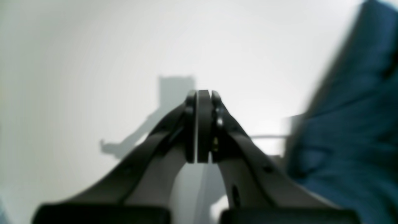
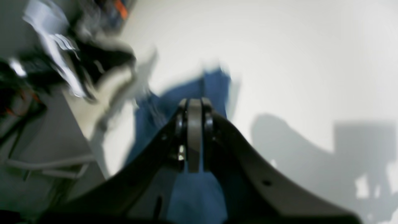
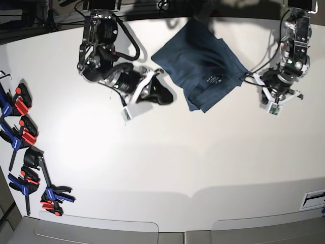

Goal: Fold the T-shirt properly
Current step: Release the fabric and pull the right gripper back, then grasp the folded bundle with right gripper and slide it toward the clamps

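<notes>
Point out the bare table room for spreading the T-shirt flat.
The widest bare stretch is the table in front of the T-shirt, bounded on one side by the clamps. It is crowded at the far edge, where the right gripper and left gripper flank the shirt.

Base cam looks straight down on the whole desk [image 3: 167,152] from high up. Both wrist cams sit close behind their hands (blurry), sharing the T-shirt [image 3: 200,63] with it.

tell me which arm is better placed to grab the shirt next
Probably the right. In the base view the right gripper sits beside the T-shirt, nearly touching its edge, fingers aimed at it. The left gripper sits slightly farther off. Both are shut and empty.
</notes>
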`<state>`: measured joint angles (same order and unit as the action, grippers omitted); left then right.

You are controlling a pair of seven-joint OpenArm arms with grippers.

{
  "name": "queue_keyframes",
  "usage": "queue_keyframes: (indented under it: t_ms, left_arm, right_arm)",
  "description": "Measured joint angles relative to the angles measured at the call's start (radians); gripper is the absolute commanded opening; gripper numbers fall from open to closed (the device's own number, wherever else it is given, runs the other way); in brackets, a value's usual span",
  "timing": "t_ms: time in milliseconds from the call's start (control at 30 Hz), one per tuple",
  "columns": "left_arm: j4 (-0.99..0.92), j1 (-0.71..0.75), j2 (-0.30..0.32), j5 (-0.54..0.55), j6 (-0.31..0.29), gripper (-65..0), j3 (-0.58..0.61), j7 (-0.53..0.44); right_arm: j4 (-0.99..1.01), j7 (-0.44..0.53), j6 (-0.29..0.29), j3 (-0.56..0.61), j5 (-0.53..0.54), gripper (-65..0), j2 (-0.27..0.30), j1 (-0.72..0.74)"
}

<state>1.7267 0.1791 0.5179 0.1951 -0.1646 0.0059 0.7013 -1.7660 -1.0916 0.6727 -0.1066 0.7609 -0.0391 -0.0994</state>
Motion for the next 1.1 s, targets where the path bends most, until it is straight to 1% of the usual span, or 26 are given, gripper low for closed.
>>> queue_keyframes:
  t_ms: [67, 133, 200, 267, 300, 333, 400, 500, 600, 700, 767, 833, 867, 933, 1000, 1033, 1100]
  left_arm:
    - [0.000, 0.000, 0.020, -0.057, 0.062, -65.0, 0.000, 0.002]
    - [0.000, 0.000, 0.036, -0.113, 0.142, -65.0, 0.000, 0.001]
    - [0.000, -0.002, 0.042, -0.175, 0.221, -65.0, 0.000, 0.001]
    - [0.000, -0.002, 0.045, -0.212, 0.270, -65.0, 0.000, 0.002]
    - [0.000, -0.002, 0.045, -0.223, 0.282, -65.0, 0.000, 0.002]
    - [0.000, -0.002, 0.045, -0.221, 0.286, -65.0, 0.000, 0.002]
    - [0.000, -0.002, 0.044, -0.219, 0.285, -65.0, 0.000, 0.002]
    - [0.000, -0.002, 0.042, -0.220, 0.285, -65.0, 0.000, 0.002]
    - [0.000, -0.002, 0.042, -0.219, 0.285, -65.0, 0.000, 0.002]
    - [0.000, -0.002, 0.042, -0.219, 0.285, -65.0, 0.000, 0.002]
    - [0.000, -0.002, 0.042, -0.219, 0.285, -65.0, 0.000, 0.002]
    - [0.000, -0.002, 0.042, -0.219, 0.285, -65.0, 0.000, 0.002]
    - [0.000, -0.002, 0.042, -0.219, 0.285, -65.0, 0.000, 0.002]
    - [0.000, -0.002, 0.042, -0.219, 0.285, -65.0, 0.000, 0.002]
    - [0.000, -0.002, 0.042, -0.218, 0.285, -65.0, 0.000, 0.002]
    - [0.000, -0.002, 0.042, -0.219, 0.285, -65.0, 0.000, 0.002]
    - [0.000, -0.002, 0.042, -0.218, 0.285, -65.0, 0.000, 0.002]
  right_arm:
    - [-0.045, -0.003, 0.016, 0.003, 0.032, -65.0, -0.028, -0.001]
    - [-0.056, -0.013, 0.016, 0.034, 0.072, -65.0, -0.056, -0.002]
    - [-0.056, -0.043, 0.016, 0.101, 0.077, -65.0, -0.074, -0.003]
    - [-0.055, -0.085, 0.016, 0.194, 0.075, -65.0, -0.080, -0.003]
    - [-0.055, -0.088, 0.017, 0.244, 0.063, -65.0, -0.080, -0.006]
    - [-0.056, -0.083, 0.019, 0.290, 0.028, -65.0, -0.080, -0.009]
    - [-0.052, -0.053, 0.019, 0.377, -0.103, -65.0, -0.080, -0.014]
    - [-0.008, 0.039, 0.021, 0.474, -0.280, -65.0, -0.079, -0.016]
    - [0.076, 0.117, 0.021, 0.525, -0.399, -65.0, -0.080, -0.014]
    - [0.167, 0.180, 0.021, 0.537, -0.520, -65.0, -0.077, -0.014]
    - [0.218, 0.220, -0.067, 0.538, -0.607, -65.0, -0.077, -0.016]
    - [0.248, 0.245, -0.130, 0.537, -0.694, -65.0, -0.077, -0.015]
    - [0.251, 0.259, -0.152, 0.537, -0.719, -65.0, -0.075, -0.014]
    - [0.249, 0.275, -0.230, 0.540, -0.780, -65.0, -0.068, -0.014]
    - [0.246, 0.285, -0.293, 0.541, -0.827, -65.0, -0.049, -0.011]
    - [0.245, 0.290, -0.319, 0.532, -0.855, -65.0, -0.042, -0.011]
    - [0.245, 0.294, -0.358, 0.500, -0.871, -65.0, -0.021, -0.006]
